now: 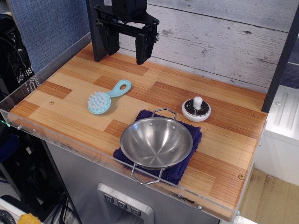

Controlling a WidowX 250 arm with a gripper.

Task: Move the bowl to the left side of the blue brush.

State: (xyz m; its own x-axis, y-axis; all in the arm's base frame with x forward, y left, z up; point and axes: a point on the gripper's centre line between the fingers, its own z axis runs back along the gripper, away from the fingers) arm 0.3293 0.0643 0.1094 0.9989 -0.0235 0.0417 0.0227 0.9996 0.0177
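Note:
The shiny steel bowl with two wire loop handles sits upright on a dark purple-blue folded towel near the table's front edge. The light-blue brush lies to its left, bristles up, round head toward the front and looped handle pointing back right. My black gripper hangs open and empty above the back of the table, well behind the brush and the bowl, touching nothing.
A small white-and-black round knobbed object stands right of centre, behind the bowl. The wooden table has a clear plastic rim along its front and left edges. A plank wall runs along the back, and a dark post stands at the right.

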